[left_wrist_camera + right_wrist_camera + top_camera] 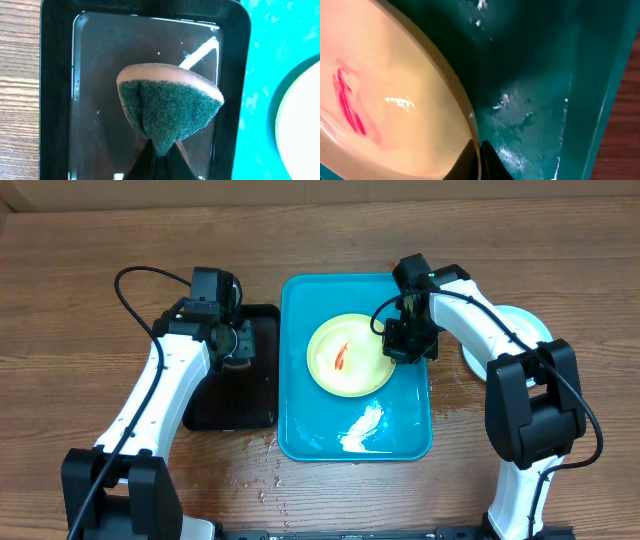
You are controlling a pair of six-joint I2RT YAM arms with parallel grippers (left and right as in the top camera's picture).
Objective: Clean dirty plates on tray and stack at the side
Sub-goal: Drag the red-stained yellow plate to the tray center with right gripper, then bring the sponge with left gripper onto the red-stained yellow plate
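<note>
The yellow-green plate [345, 370] lies in the teal tray [300, 430], toward the tray's 12 o'clock end, with a red sauce smear [341, 357] near its middle. The right fingers [405, 345] are clenched on the plate's rim at about 3 o'clock. In the right wrist view the fingers [490, 162] pinch the rim edge between them, and the smear [347, 102] shows on the plate [395, 100] to their left. Water glistens on the tray floor at the plate's 6 o'clock.

A pale blue-white plate [530, 325] sits on the bench [80, 280] at the tray's 3 o'clock, partly hidden by the right arm; I cannot tell whether others lie under it.

At the tray's 9 o'clock stands a black tray [235, 405]. The left fingers [232, 340] hang over it, clamped on a sponge [167, 107] whose green scouring side faces the wrist camera. Shallow water lies in the black tray [55, 100]. Water drops dot the bench near the teal tray's 7 o'clock corner.
</note>
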